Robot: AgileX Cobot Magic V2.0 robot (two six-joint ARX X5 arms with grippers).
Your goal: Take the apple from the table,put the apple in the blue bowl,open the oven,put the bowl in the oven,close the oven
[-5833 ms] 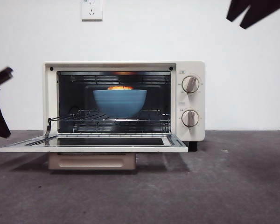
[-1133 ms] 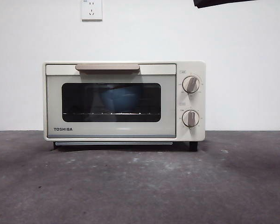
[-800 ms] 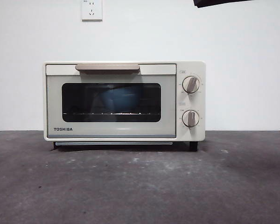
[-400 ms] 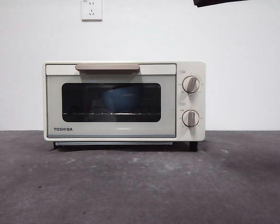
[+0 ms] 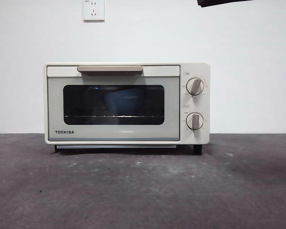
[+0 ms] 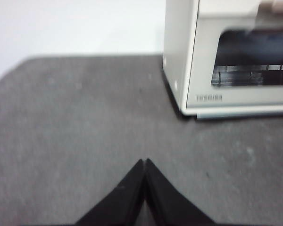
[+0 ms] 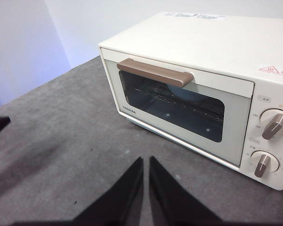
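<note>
Front view: the oven (image 5: 127, 103) door, open seconds ago, is now closed on the blue bowl (image 5: 124, 101), finishing the task; left gripper (image 6: 145, 162) and right gripper (image 7: 146, 160) sit pinched together, empty.

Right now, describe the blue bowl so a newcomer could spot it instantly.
Find the cream-white boxy toaster oven standing on the dark grey matte table, door shut. Look through its dark glass window: the wide blue bowl sits on the wire rack inside, a dim blue shape. It is the only blue thing there.
</note>
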